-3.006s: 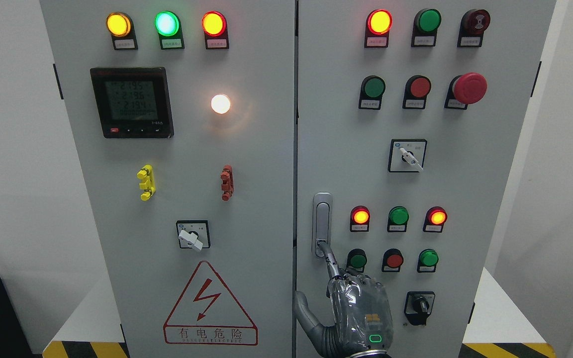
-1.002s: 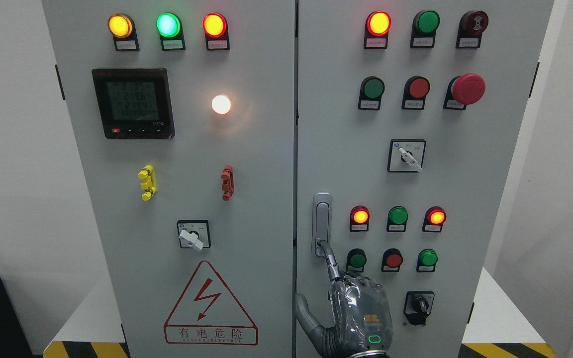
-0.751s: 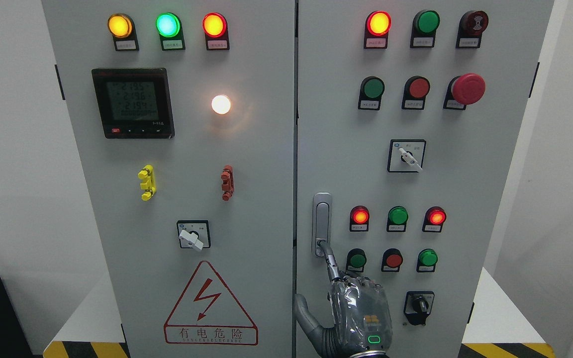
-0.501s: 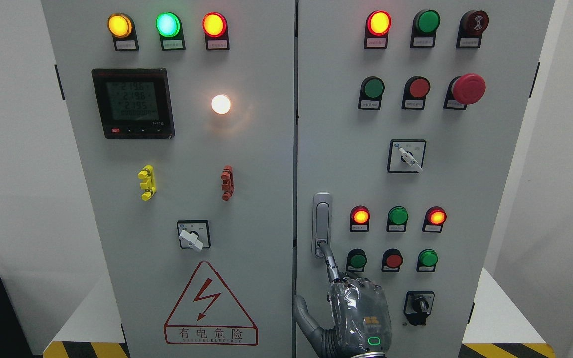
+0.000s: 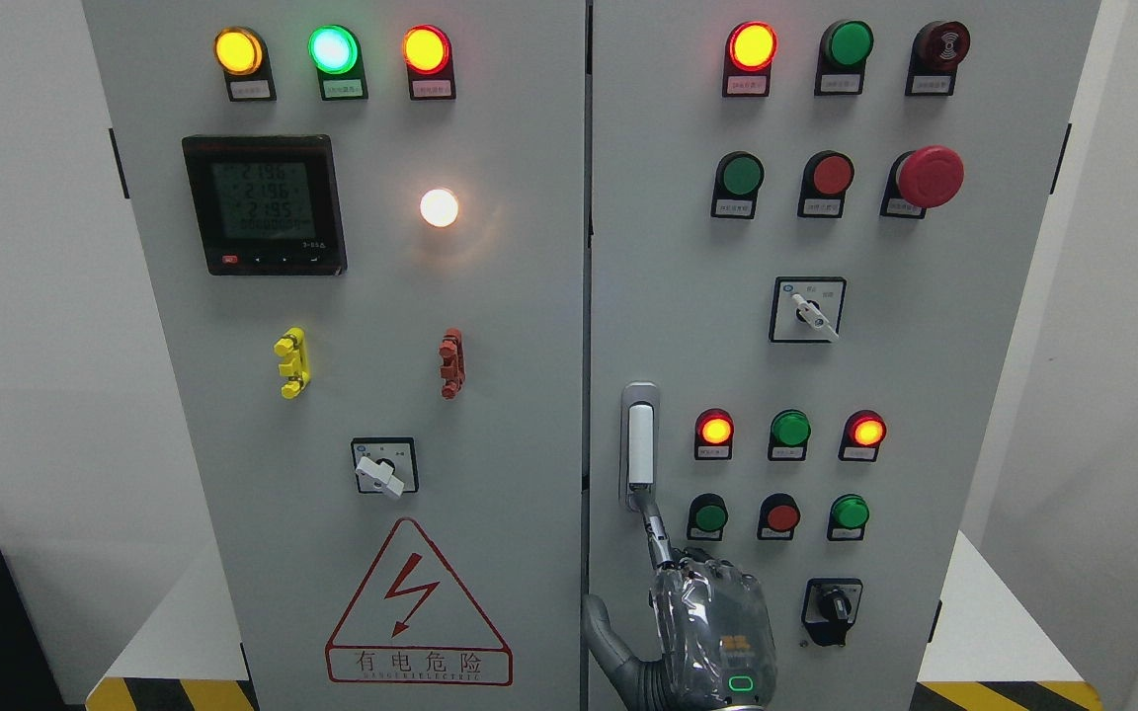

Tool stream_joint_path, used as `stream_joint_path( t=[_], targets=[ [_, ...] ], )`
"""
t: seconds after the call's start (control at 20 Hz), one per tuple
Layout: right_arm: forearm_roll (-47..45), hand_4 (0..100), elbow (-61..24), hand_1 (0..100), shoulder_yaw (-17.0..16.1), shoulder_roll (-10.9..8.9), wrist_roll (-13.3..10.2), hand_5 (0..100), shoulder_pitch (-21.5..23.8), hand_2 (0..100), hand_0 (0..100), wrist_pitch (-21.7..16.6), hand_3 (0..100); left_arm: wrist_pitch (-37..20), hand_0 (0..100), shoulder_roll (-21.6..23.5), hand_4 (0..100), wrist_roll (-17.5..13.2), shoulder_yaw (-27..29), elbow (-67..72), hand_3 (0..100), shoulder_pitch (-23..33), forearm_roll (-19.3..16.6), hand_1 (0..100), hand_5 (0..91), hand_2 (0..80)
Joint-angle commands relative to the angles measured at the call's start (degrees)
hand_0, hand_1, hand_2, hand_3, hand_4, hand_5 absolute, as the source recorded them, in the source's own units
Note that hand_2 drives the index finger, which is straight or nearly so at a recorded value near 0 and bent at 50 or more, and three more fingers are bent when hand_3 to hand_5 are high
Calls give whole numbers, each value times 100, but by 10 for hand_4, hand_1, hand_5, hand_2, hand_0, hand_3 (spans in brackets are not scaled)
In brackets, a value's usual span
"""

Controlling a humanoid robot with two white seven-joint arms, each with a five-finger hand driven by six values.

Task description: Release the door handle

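Note:
The grey door handle (image 5: 639,444) stands upright in its recess on the left edge of the cabinet's right door (image 5: 934,375). Its lever shows bright white and stands out from the recess. My right hand (image 5: 715,617) comes up from the bottom edge just below it. The index finger (image 5: 656,528) points up, with its tip at the handle's lower end. The other fingers are curled and the thumb (image 5: 597,627) sticks out to the left. The hand holds nothing. The left arm is out of sight.
Lit lamps, push buttons (image 5: 710,516) and a black rotary switch (image 5: 834,607) sit right of the hand. A red emergency stop (image 5: 930,176) is at the upper right. The left door (image 5: 381,296) carries a meter (image 5: 264,203), a switch and a warning triangle (image 5: 418,607).
The handle's lever has sprung out and now shows bright white. My right hand has sunk slightly, its index fingertip now just under the lever.

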Motion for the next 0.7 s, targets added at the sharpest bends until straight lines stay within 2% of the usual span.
stream_joint_path(
  t=[0.0,0.65],
  targets=[
    [-1,721,141,233,0,0,6,700,9,0,372,8,764,9,0,0,3,2,0,0,106,-1,0,0,0,46],
    [-1,722,106,232,-17,0,6,701,71,0,371,8,765,9,0,0,4,2,0,0,107,-1,0,0,0,46]
  ],
)
